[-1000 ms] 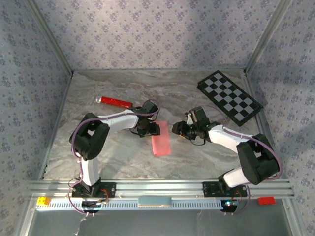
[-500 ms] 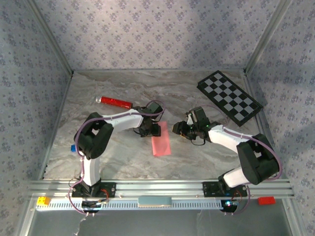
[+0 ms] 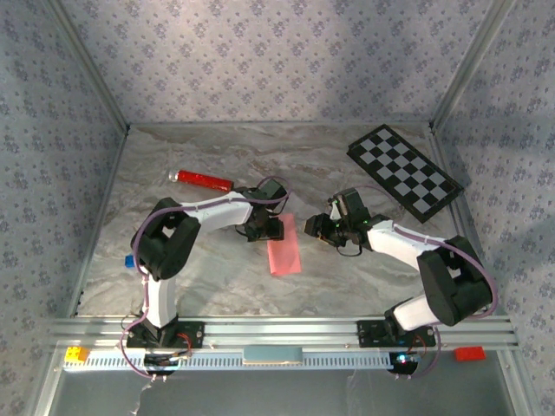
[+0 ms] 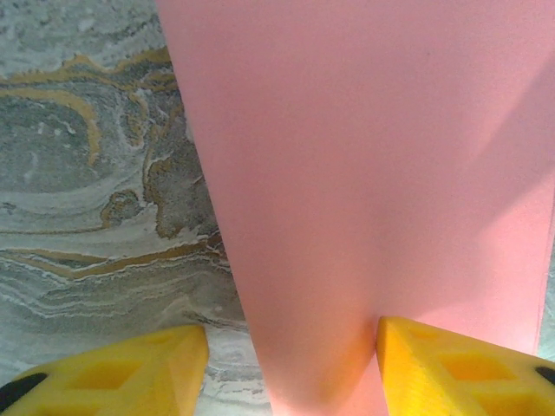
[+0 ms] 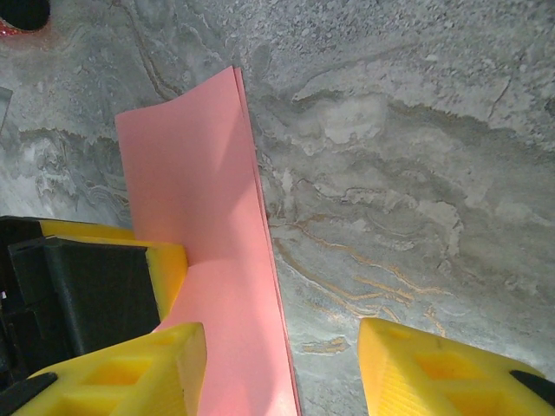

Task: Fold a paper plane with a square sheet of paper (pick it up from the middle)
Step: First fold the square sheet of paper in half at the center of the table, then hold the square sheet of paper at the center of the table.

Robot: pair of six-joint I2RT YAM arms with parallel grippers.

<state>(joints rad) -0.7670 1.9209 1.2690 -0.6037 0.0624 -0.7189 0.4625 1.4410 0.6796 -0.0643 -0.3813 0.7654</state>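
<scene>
- Paper that thin is tricky, right? What is the square sheet of paper [image 3: 284,251] like?
- Very light and floppy. It looks folded into a long narrow strip. Squeeze hard and it would crease or tear, and it may slide on the smooth table [image 3: 199,277].
- Where is it?
- One long side curls up between the fingers of the left gripper [image 4: 293,334]. The rest lies flat, reaching out past the fingertips.
- Is that gripper pinching it?
- I think not. Its jaws are about half apart. One yellow finger [image 4: 451,373] touches the pink, the other finger [image 4: 113,373] has a gap beside it.
- And the right gripper [image 5: 282,329]?
- Half apart too, with nothing in it. It hovers just beside the other long side.
- Where should you grab?
- At the middle of the strip, I would say, softly, by a lifted edge.
- What is around?
- A grey marbled table, flowery walls [image 3: 260,61], a checkerboard [image 3: 405,172] well beyond the right gripper, a red cylinder [image 3: 201,179] off past the left one.
</scene>
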